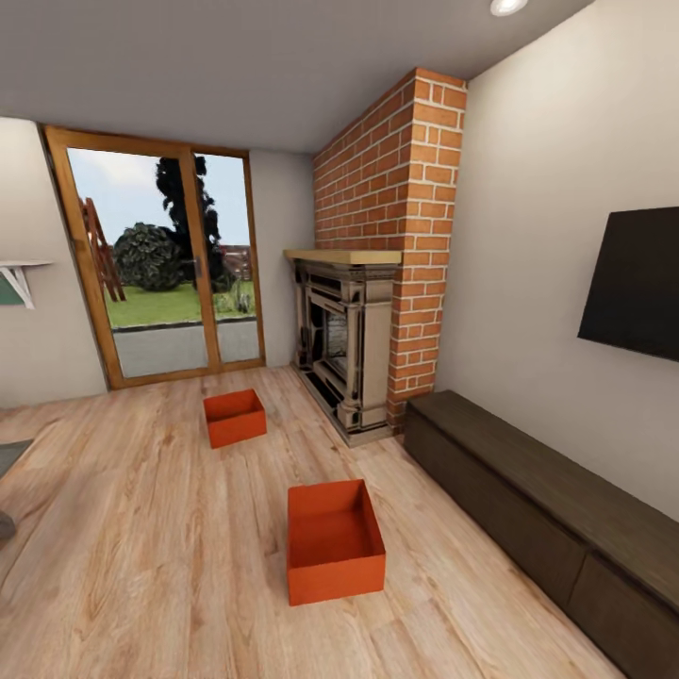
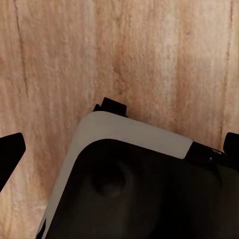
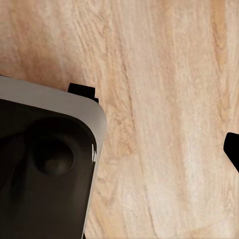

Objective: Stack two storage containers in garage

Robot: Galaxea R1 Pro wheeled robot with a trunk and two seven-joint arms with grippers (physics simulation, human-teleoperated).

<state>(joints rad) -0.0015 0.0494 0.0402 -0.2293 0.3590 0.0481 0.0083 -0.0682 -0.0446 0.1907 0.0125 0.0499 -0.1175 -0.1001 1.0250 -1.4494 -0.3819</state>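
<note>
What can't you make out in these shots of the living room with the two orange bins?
- Near storage container: head view, its own front wall hides part of the inside base.
- Far storage container: head view, too small to tell whether anything lies inside.
- Dark chest: head view, cut off by the right edge.
- Both claws: the wrist views catch only dark finger tips at the edges, over the robot's base, so open or shut is unclear.

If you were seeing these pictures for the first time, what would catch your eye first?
Two red-orange bins on the light wood floor: the nearer bin mid-room, the farther bin towards the glass doors. Behind them, the red brick chimney rises over a dark fireplace.
</note>
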